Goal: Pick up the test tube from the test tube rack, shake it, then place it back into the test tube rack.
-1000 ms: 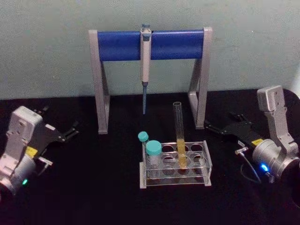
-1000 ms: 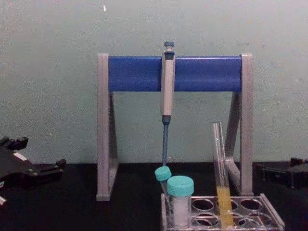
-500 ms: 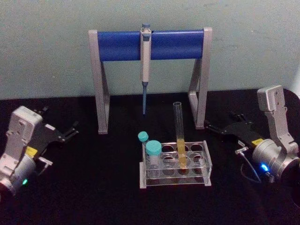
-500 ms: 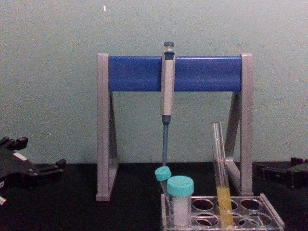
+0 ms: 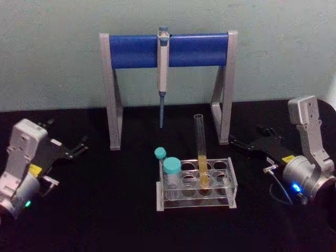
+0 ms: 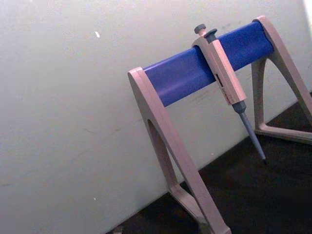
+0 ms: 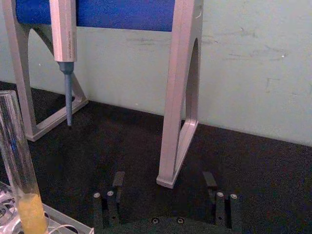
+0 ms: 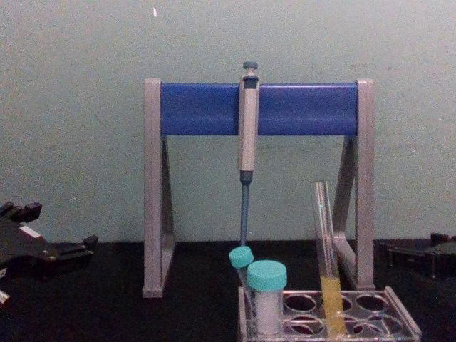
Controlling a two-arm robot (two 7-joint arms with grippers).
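Pipette stand [image 5: 167, 50] spans the back, pipette [image 5: 163, 73] hanging mid-bar. Test tube rack [image 5: 197, 198] sits in front, open black table [image 5: 105, 210] on both sides. Test tube [image 5: 200, 152] stands in the rack, leaning slightly, free above. Left gripper [image 5: 79, 147] low at far left, right gripper [image 5: 239, 143] right of the rack; both open, empty. Nothing moved versus the earlier frames.

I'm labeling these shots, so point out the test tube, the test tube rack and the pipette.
test tube [image 5: 200, 142]: head view, clear upper glass.
test tube rack [image 5: 231, 185]: head view, right end wall.
pipette [image 8: 248, 128]: chest view, grey body.
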